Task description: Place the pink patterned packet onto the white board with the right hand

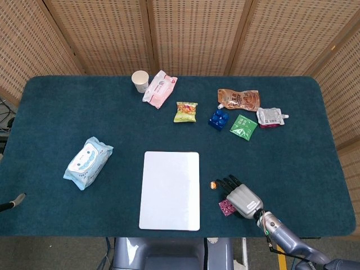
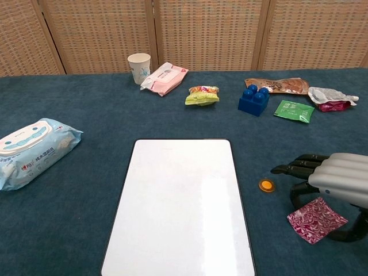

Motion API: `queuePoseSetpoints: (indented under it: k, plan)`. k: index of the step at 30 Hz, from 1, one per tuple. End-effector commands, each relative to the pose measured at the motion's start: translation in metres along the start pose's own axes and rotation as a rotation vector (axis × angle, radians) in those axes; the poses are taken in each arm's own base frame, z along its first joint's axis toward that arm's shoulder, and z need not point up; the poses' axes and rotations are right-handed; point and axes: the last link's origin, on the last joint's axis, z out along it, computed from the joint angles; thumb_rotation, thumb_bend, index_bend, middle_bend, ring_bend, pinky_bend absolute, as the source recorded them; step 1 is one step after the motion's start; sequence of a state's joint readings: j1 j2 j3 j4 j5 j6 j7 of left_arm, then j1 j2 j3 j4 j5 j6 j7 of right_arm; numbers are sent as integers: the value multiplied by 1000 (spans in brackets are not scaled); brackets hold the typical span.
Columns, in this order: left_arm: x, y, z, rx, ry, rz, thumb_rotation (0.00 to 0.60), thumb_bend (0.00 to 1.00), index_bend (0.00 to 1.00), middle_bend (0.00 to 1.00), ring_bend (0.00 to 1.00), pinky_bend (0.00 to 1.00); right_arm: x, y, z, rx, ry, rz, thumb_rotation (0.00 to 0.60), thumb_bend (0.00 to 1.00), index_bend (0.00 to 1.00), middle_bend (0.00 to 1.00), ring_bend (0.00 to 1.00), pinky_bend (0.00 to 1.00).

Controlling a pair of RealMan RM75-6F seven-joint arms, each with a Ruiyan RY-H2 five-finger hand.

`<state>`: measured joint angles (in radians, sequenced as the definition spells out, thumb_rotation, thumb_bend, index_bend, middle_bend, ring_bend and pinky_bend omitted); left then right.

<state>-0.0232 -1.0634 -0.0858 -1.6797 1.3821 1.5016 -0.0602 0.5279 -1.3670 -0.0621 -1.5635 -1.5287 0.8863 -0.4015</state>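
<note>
Where right robot hand (image 2: 336, 183) hovers | pink patterned packet (image 2: 315, 219) half-hidden | contact unclear

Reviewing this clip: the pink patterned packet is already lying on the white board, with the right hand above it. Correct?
Not quite. The chest view shows the pink patterned packet lying on the table cloth right of the white board, not on it. The right hand is indeed above it.

The surface (image 1: 292, 152) carries a dark teal cloth. At 9 o'clock lies a blue wipes pack (image 1: 88, 162). At 11 to 12 o'clock stand a paper cup (image 1: 140, 81) and, just beside it, a pink wipes pack (image 1: 159, 88). Toward 1 to 2 o'clock lie a yellow snack bag (image 1: 186, 111), blue block (image 1: 218, 118), green sachet (image 1: 243, 126), brown pouch (image 1: 239, 99) and silver pouch (image 1: 270, 117). A small orange disc (image 2: 265, 185) lies at 5 o'clock.
</note>
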Motion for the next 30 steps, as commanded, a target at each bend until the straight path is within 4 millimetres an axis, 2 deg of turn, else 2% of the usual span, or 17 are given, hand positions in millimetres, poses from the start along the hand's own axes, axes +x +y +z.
queuePoseSetpoints:
  k: [1, 10, 18, 23, 30]
  plan:
    - [0, 0, 0, 0, -1, 0, 584, 0, 0, 0, 0, 0, 1, 0, 1, -1, 1, 4, 600, 311, 625, 0, 0, 0]
    - [0, 0, 0, 3, -1, -2, 584, 0, 0, 0, 0, 0, 15, -1, 0, 6, 36, 31, 600, 312, 625, 0, 0, 0]
    - [0, -1, 0, 5, -4, -4, 582, 0, 0, 0, 0, 0, 57, -12, 8, 47, 86, 41, 600, 311, 625, 0, 0, 0]
    - [0, -1, 1, 6, -7, -3, 585, 0, 0, 0, 0, 0, 84, -30, 25, 86, 92, 21, 600, 311, 625, 0, 0, 0]
    - [1, -5, 3, 22, -8, -15, 583, 0, 0, 0, 0, 0, 101, -69, 59, 113, 79, 23, 600, 311, 625, 0, 0, 0]
